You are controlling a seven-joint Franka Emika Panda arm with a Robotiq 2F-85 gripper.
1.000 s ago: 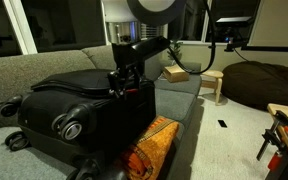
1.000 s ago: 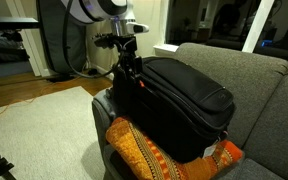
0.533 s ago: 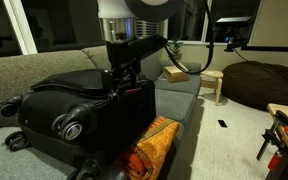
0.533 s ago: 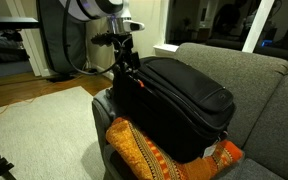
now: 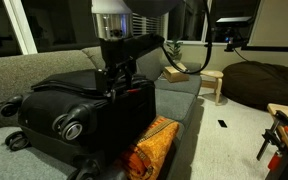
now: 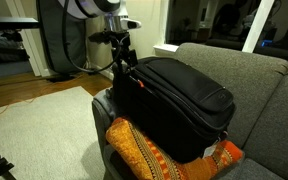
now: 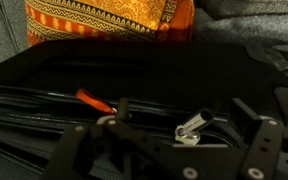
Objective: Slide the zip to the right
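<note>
A black suitcase (image 5: 79,105) lies on a grey sofa (image 5: 24,65) and shows in both exterior views (image 6: 189,95). My gripper (image 5: 117,84) is down on its top edge at the end nearest the arm (image 6: 125,68). In the wrist view a silver zip pull (image 7: 192,130) lies on the zip track of the suitcase (image 7: 134,70), between my two spread fingers (image 7: 182,112). Neither finger pinches it. A small orange tag (image 7: 94,101) sits on the track to the left of the pull.
An orange patterned cushion (image 5: 149,150) is wedged under the suitcase's front (image 6: 149,155) and fills the top of the wrist view (image 7: 104,18). A wooden stool (image 5: 213,84) stands beyond the sofa. The sofa's backrest (image 6: 254,70) rises behind the case.
The arm and gripper have shifted a little to the left along the suitcase's top edge in an exterior view. The suitcase has not moved.
</note>
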